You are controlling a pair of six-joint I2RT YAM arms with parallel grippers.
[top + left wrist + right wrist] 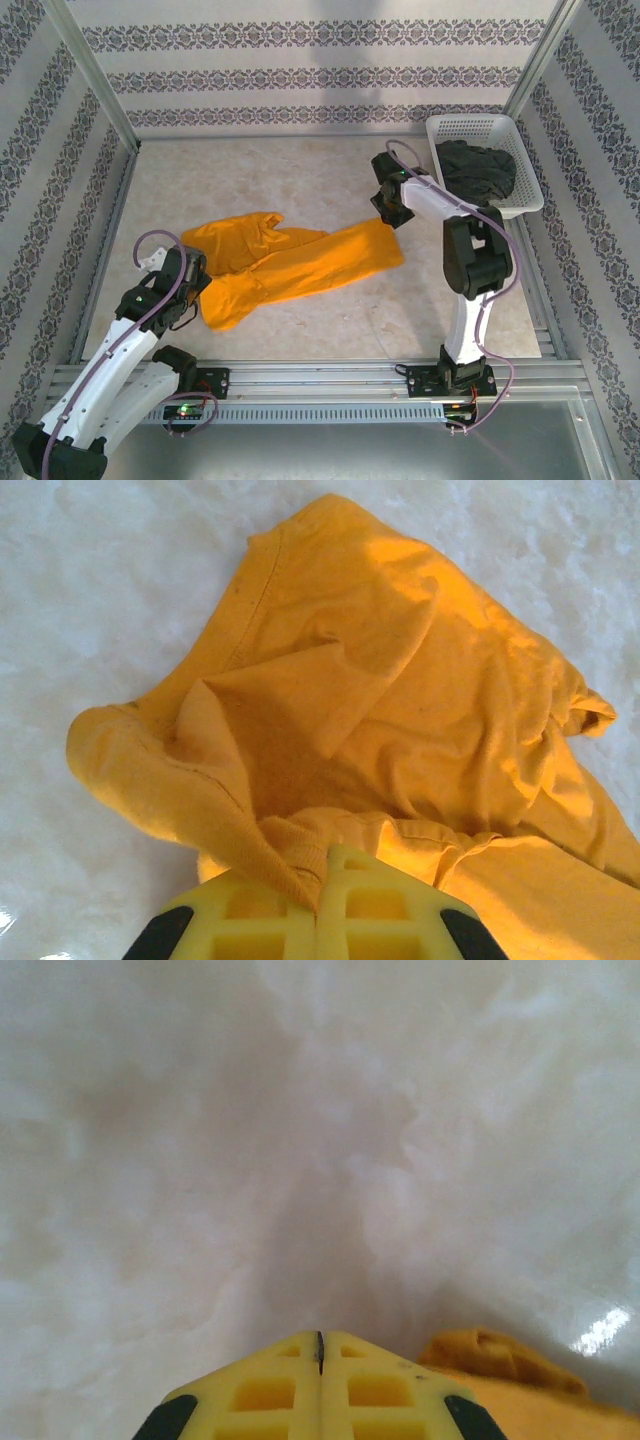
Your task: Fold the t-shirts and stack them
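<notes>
Left gripper (322, 880) pinches the bright orange-yellow cotton t-shirt (300, 262) mid-frame, likely to spread it flat; right gripper (320, 1348), jaws together, sits beside it.

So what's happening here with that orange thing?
Two robot arms are working on an orange t-shirt lying rumpled on the table. The left gripper pinches one end; the right gripper is shut at the other end, its hold unclear. A dark grey t-shirt sits in the white basket. Nothing is folded yet.
</notes>
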